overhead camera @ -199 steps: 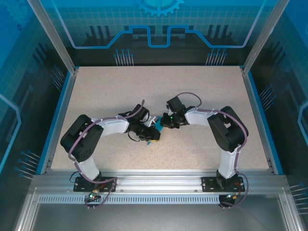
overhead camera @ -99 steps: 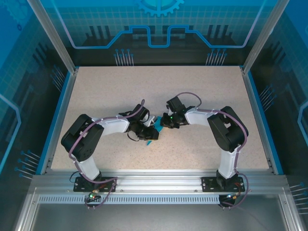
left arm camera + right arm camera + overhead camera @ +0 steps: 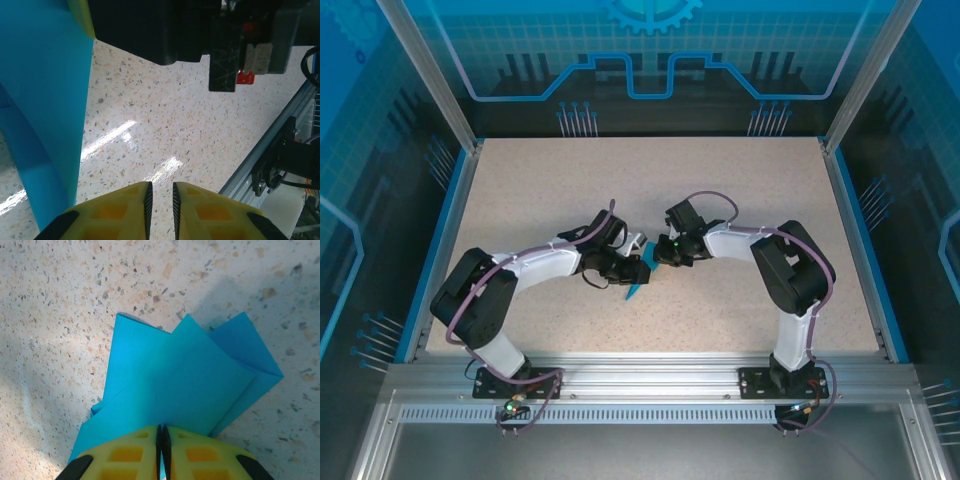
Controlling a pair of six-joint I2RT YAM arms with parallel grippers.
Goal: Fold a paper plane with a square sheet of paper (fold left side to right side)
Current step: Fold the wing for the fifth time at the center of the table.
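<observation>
Left gripper (image 3: pixel 161 186): yellow jaws a narrow slit apart, bare table showing through the slit, nothing pinched. It sits mid-table in the top view, tips aimed right toward the other arm. It is just beside the cyan paper (image 3: pixel 40 100) and not gripping it; from the left wrist the paper fills the left edge as a tall curved sheet, and whether a finger brushes it I cannot tell

Cyan paper, from the right wrist: folded, several layers overlapping, two points sticking up at the far edge and a creased corner out to the right. It is raised at the gripped end and throws a shadow on the table; whether its low tip rests on the surface I cannot tell. From the top it is a small blue sliver between the two gripper heads, near table centre, a bit toward the near edge

Right gripper (image 3: pixel 162 427): jaws closed tight on the near edge of the paper, the sheet running into the seam between the yellow fingers. Its black body crosses the top of the left wrist view, close above the paper

Around: speckled beige table (image 3: pixel 750 200), bare surface on all sides of the paper. Aluminium frame rail (image 3: pixel 270 145) at the table edge. Purple cables (image 3: pixel 715 197) loop along both arms. Both arms bend inward, heads nearly meeting over the paper
</observation>
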